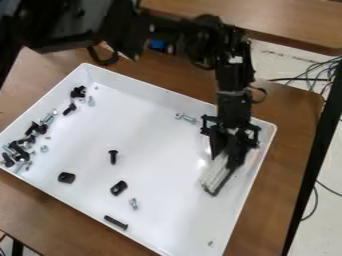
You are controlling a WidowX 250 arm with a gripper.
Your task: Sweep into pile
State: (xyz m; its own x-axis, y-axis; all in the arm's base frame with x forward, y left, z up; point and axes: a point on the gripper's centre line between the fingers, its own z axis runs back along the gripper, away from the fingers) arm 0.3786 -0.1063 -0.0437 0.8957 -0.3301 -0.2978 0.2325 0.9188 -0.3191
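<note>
1. Your gripper [227, 156] hangs over the right part of the white tray [160, 145], clamped on a pale, dark-edged sweeping tool [216, 175] that slants down toward the tray floor.
2. You have mixed black and silver hardware [19, 150] scattered along the tray's left side.
3. Mid-tray, you see a black bolt [113, 156]; nearer the camera are two black brackets [119, 188], a silver fastener [133, 203] and a long black screw [116, 222].
4. Silver bolts [186, 118] lie left of your gripper.
</note>
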